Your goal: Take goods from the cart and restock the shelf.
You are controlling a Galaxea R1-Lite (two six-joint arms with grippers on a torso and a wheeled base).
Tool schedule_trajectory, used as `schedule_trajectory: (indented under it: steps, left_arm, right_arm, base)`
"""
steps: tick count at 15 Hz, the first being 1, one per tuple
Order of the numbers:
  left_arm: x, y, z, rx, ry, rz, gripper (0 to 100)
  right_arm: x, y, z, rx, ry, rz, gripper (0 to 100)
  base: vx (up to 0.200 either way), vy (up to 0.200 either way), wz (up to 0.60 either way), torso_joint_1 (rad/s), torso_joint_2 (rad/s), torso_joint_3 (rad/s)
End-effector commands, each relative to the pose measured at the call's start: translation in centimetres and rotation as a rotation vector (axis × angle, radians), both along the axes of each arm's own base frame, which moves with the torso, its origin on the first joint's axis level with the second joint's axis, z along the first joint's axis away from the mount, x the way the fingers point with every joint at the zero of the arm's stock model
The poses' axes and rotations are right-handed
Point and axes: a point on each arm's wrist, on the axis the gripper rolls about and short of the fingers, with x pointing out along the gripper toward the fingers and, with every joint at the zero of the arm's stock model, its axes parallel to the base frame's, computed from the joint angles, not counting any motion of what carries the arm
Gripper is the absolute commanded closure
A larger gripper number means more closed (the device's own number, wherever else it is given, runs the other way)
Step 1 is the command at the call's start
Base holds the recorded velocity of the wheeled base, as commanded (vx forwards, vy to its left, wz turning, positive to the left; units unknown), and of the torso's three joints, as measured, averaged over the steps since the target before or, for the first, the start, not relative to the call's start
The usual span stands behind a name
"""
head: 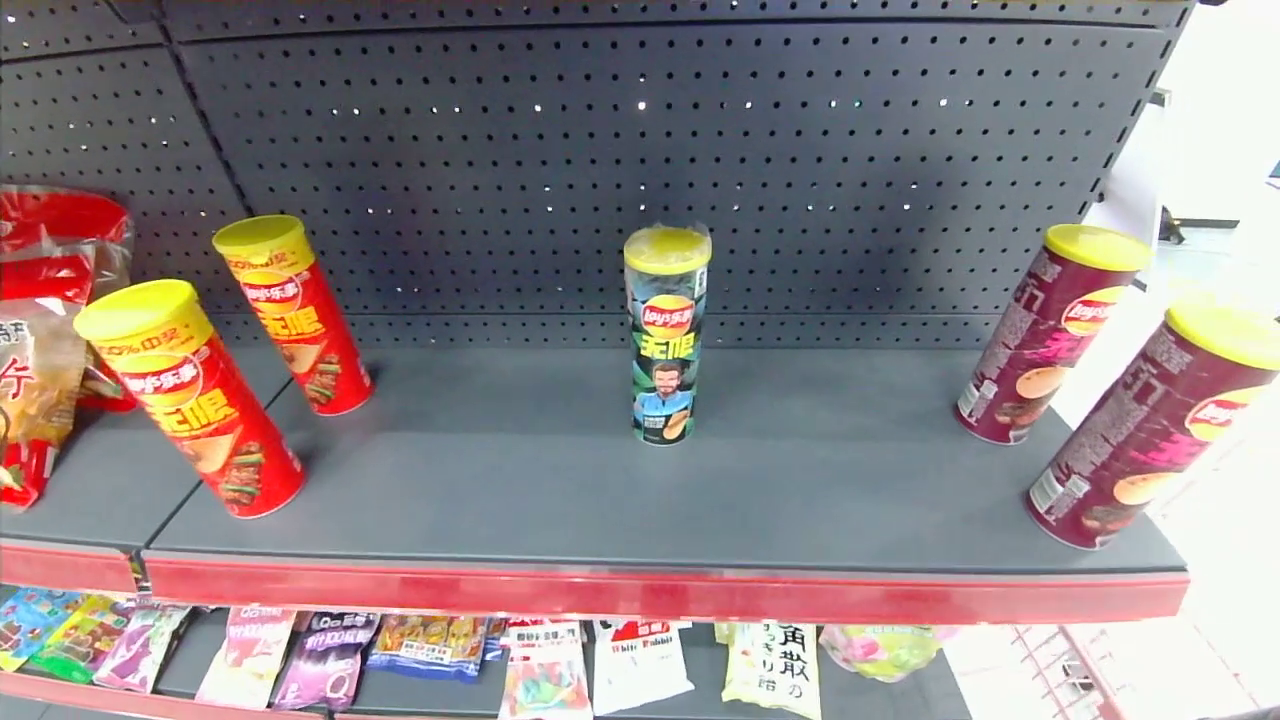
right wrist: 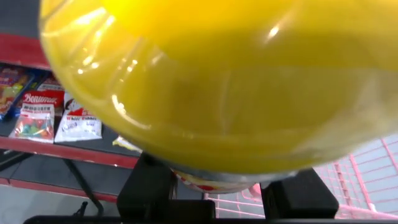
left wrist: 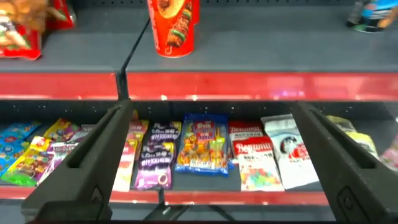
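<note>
The right pincer grips a round can by its body, its shiny yellow plastic lid facing the wrist camera, near the pink wire cart; the left pincer hangs wide open before the red-edged grey shelf.

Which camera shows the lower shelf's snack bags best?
The left wrist view: the snack bags lie in a full row. The head view has them partly behind the upper shelf; the right wrist view catches a few.
</note>
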Motion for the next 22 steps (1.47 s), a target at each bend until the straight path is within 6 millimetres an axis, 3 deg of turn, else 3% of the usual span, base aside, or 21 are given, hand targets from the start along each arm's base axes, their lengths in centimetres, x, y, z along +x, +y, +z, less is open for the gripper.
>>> schedule_trajectory:
  steps: [1,6,14,16,17,18,22]
  left_arm:
    - [0.0,0.0,0.0,-0.001,0.001,0.0,0]
    - [0.0,0.0,0.0,-0.007,0.003,0.002,0]
    - [-0.1,-0.1,0.7,-0.013,-0.016,-0.029,0]
    - [0.6,0.0,9.5,-0.133,-0.045,-0.125,0]
    - [1.4,-0.1,12.4,-0.154,-0.05,-0.174,0]
    - [2.3,-0.2,13.7,-0.134,-0.031,-0.225,0]
    - [6.9,-2.0,14.4,-0.068,0.101,-0.607,0]
  right_arm:
    - [0.0,0.0,-0.1,0.008,0.001,-0.001,100]
    - [-0.3,0.0,-1.1,0.026,-0.012,-0.012,100]
    - [-0.3,0.0,-0.6,0.035,-0.039,-0.006,100]
    - [-0.4,0.0,-0.4,0.035,-0.044,-0.001,100]
    - [-0.4,0.0,-0.4,0.033,-0.044,-0.004,100]
    - [-0.4,0.0,-0.4,0.033,-0.041,0.001,100]
    - [-0.3,0.0,-0.7,0.031,-0.033,0.001,100]
  base:
    - [0.0,0.0,0.0,0.0,0.0,0.0]
    - [0.0,0.0,0.0,0.0,0.0,0.0]
    - [0.0,0.0,0.0,0.0,0.0,0.0]
    - [0.0,0.0,0.0,0.0,0.0,0.0]
    - [0.0,0.0,0.0,0.0,0.0,0.0]
    - [0.0,0.0,0.0,0.0,0.0,0.0]
    - [0.0,0.0,0.0,0.0,0.0,0.0]
